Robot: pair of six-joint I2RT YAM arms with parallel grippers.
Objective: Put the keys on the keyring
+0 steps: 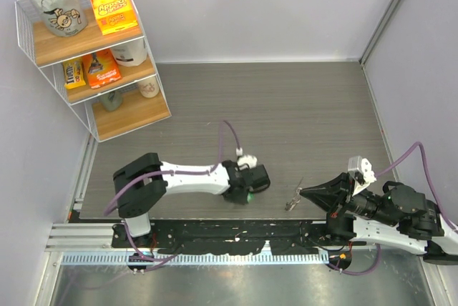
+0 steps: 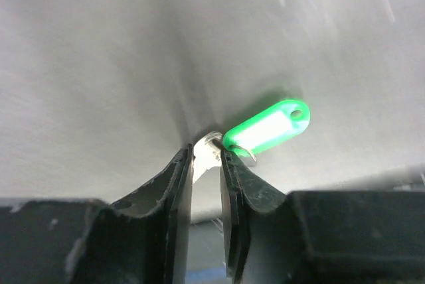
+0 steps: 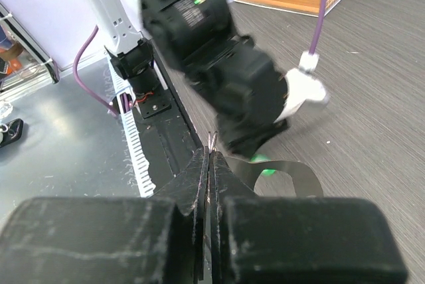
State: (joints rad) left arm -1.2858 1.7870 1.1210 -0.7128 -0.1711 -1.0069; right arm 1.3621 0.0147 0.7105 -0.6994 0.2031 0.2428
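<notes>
At the front of the table [image 1: 286,106], the key [image 2: 265,128] is left of the keyring [image 1: 293,199]; the shelf [image 1: 136,114] stands back-left.

Grey wood-grain tabletop [image 1: 300,106]; pale walls [image 1: 250,6]; white wire shelf [image 1: 136,116] far left corner.

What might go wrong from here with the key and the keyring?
The left hand pinches the green-tagged key only by its metal end at the very fingertips, so it may twist or slip out. The right hand grips the thin keyring by a sliver, so it could swing or slide when pushed.
</notes>
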